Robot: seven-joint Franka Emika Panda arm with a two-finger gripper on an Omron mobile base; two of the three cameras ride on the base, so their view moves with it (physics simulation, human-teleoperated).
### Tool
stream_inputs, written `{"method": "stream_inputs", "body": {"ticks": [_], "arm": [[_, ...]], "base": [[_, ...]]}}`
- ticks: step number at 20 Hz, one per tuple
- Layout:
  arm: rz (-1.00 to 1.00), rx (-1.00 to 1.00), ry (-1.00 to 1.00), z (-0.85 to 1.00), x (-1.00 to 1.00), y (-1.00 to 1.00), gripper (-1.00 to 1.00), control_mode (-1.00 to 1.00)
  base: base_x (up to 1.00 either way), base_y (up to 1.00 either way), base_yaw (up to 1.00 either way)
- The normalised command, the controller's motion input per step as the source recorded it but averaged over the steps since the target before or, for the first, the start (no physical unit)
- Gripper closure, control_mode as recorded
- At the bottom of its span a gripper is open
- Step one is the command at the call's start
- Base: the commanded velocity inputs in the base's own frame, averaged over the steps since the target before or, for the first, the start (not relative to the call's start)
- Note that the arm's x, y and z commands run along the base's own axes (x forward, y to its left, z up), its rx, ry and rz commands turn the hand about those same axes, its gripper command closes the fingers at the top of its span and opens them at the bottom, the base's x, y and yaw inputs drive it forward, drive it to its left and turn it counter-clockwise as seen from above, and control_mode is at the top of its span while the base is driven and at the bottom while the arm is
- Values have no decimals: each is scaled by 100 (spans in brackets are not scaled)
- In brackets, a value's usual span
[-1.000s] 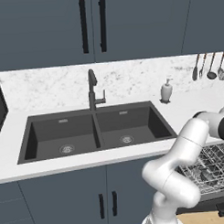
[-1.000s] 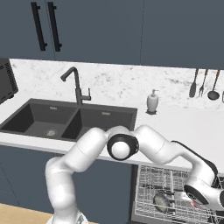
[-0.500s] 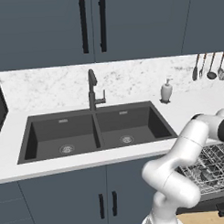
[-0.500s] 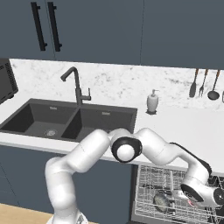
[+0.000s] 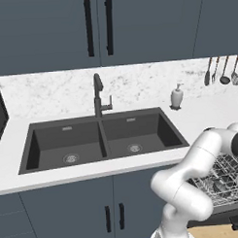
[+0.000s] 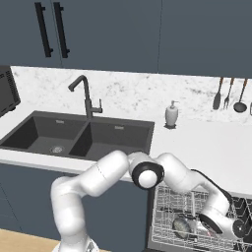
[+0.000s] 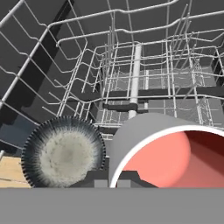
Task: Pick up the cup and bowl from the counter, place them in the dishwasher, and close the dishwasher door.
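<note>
Hand view looks along the shut gripper into the dishwasher's wire rack. The cup, grey outside and red inside, sits just in front of the fingertips, slightly right, mouth turned toward the camera, so the jaws appear shut on its rim. The speckled bowl stands on edge just left of the cup. Right base view places both in the rack's near part, under the counter. The dishwasher door is not clearly visible.

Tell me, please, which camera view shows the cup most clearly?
The hand view: the cup sits close up, grey outside, red inside, in the dishwasher rack. The right base view shows a small blurred shape; in the left base view I cannot identify it.
</note>
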Motion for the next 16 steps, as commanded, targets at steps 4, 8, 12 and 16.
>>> {"method": "stream_inputs", "body": {"ticks": [4, 8, 12, 16], "arm": [[-1, 0, 0, -31, 0, -18, 100, -100], [-2, 0, 0, -6, 0, -9, 100, -100], [-4, -1, 11, 0, 15, 0, 100, -100], [-5, -1, 22, 20, 24, 0, 100, -100]], "base": [[0, 0, 0], [0, 0, 0], [0, 0, 0], [0, 0, 0]]}}
